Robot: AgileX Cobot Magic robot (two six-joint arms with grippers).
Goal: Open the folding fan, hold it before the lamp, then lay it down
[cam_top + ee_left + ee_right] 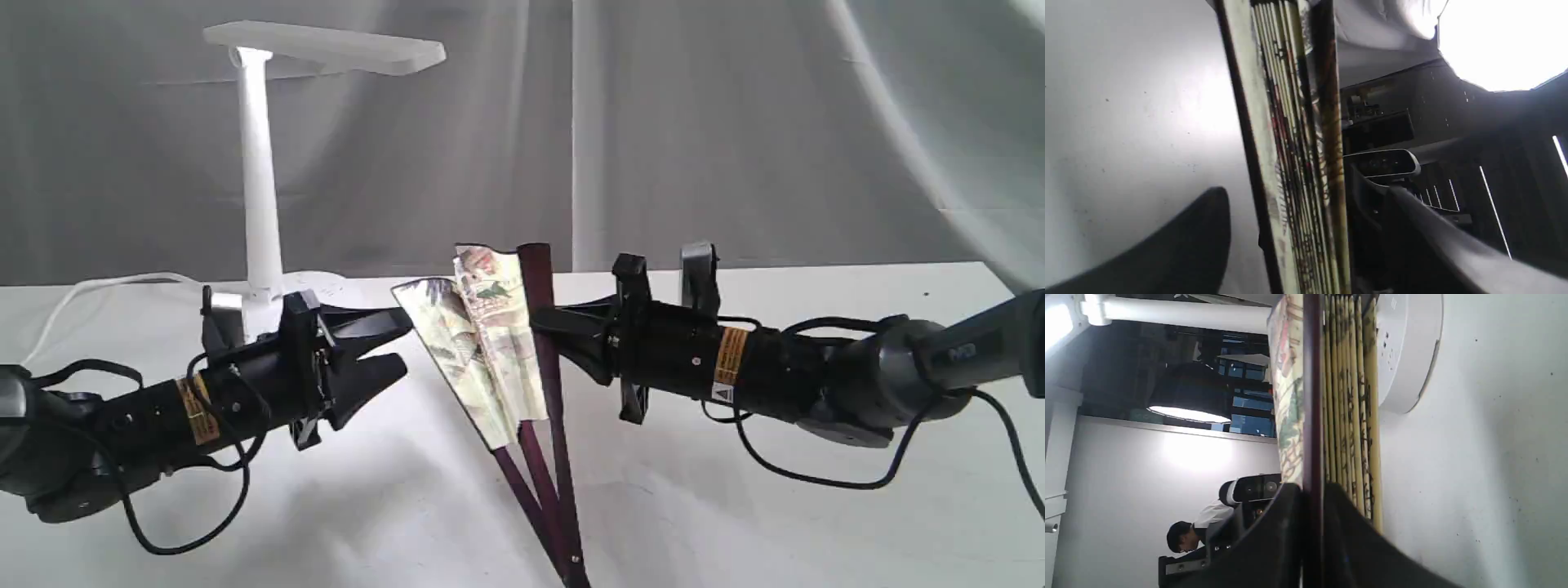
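Observation:
The folding fan point(490, 343) stands nearly upright at mid-table, partly spread, its pivot low near the front edge. My right gripper point(540, 322) is shut on the fan's maroon outer rib point(1312, 416), which its two black fingers point(1274, 531) pinch. My left gripper point(404, 343) is open just left of the pleated leaf. In the left wrist view the stacked folds point(1290, 163) stand between its spread fingers point(1188, 241), and I cannot tell whether they touch. The white lamp point(261, 163) stands behind at the back left, with its round base point(1408, 355) close behind the fan.
The lamp's white cord point(98, 286) trails left across the white table point(816, 506). A grey curtain point(735, 122) closes off the back. In the right wrist view a person point(1184, 535) sits beyond the table, and the small camera is on my left arm.

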